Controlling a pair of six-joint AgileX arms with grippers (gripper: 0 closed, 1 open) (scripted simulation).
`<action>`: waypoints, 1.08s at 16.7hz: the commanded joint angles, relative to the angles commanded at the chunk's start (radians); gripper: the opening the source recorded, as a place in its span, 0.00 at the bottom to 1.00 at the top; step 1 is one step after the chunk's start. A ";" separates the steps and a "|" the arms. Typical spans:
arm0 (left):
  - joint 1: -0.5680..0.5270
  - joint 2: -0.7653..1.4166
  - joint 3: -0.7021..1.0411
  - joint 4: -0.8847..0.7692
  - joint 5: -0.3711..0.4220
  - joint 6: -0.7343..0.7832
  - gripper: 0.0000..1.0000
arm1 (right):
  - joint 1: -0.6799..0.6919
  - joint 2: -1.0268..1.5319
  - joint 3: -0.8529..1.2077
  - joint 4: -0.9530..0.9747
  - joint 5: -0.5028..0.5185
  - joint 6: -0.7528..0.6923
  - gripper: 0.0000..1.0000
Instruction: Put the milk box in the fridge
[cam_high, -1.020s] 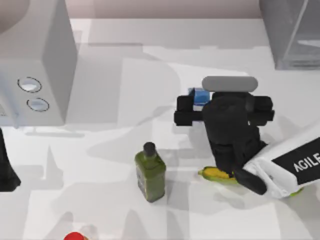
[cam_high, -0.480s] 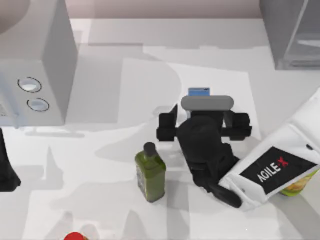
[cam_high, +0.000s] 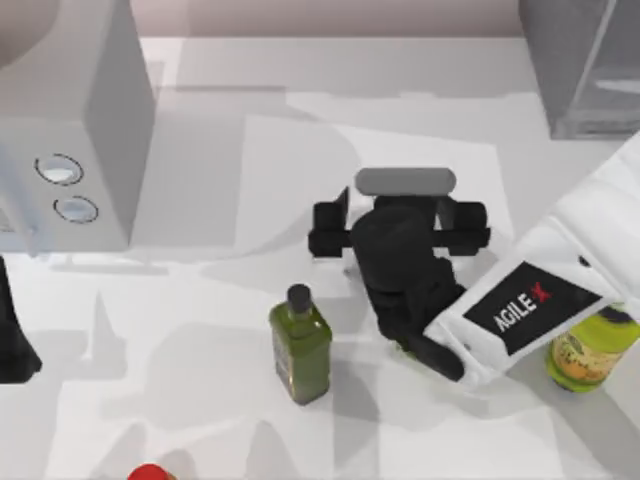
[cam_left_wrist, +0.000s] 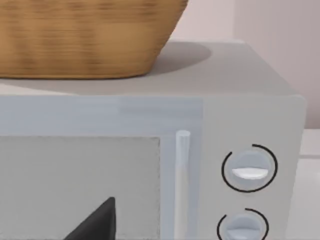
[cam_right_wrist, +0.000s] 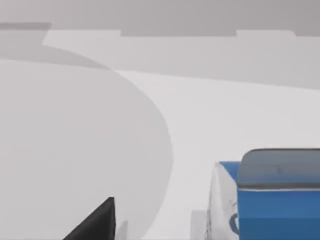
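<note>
Left arm (cam_high: 12, 340) parked at the table's left edge, beside the light grey dial appliance (cam_high: 75, 130); its finger state cannot be told. A green bottle (cam_high: 301, 345) stands upright at centre. The right gripper (cam_high: 400, 225) sits just right of centre, over the milk box (cam_right_wrist: 265, 200): blue top, white side, partly visible, orientation cannot be told. Finger opening and grasp cannot be told. The fridge (cam_high: 585, 65) occupies the far right corner.
</note>
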 joint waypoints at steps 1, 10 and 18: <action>0.000 0.000 0.000 0.000 0.000 0.000 1.00 | -0.010 0.015 0.019 -0.001 -0.009 -0.005 1.00; 0.000 0.000 0.000 0.000 0.000 0.000 1.00 | -0.018 0.026 0.033 -0.001 -0.016 -0.009 0.70; 0.000 0.000 0.000 0.000 0.000 0.000 1.00 | -0.018 0.026 0.033 -0.001 -0.016 -0.009 0.10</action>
